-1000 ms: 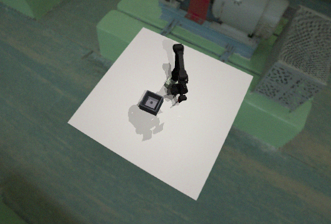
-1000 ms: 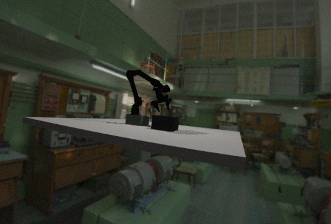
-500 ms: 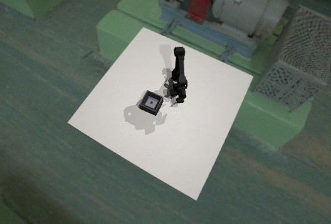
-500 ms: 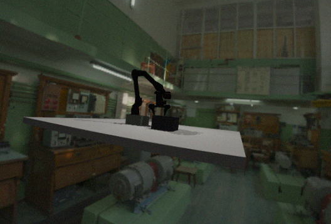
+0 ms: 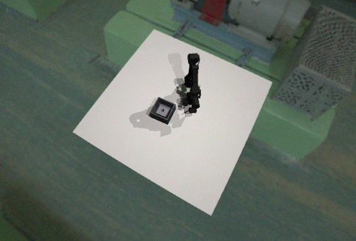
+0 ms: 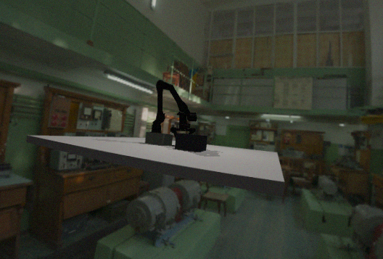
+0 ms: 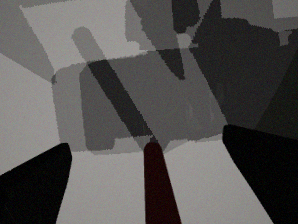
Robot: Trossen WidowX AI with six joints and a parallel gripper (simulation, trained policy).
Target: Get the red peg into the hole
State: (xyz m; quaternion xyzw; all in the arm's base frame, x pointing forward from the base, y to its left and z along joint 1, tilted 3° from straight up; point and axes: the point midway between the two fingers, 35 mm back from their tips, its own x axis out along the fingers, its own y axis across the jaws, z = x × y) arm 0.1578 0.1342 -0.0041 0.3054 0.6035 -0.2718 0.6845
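Observation:
The red peg (image 7: 160,187) shows dark red in the wrist view, between the spread fingers and touching neither. It looks upright, with its far end at its shadow on the white table. I cannot make it out in either the top or the exterior view. My gripper (image 7: 148,142) (image 5: 187,108) (image 6: 183,130) is open and low over the table, with a finger at each side of the peg. The open dark box (image 5: 158,118) (image 6: 191,143) stands beside the gripper. The pale plate (image 5: 159,111) with a small dark hole lies at its bottom, and no peg shows in it.
The white table (image 5: 135,149) (image 6: 225,164) carries everything. A pale block (image 5: 183,90) (image 6: 158,138) is near the arm's base. The box wall stands close beside the gripper. Shadows of the arm fall across the box and table.

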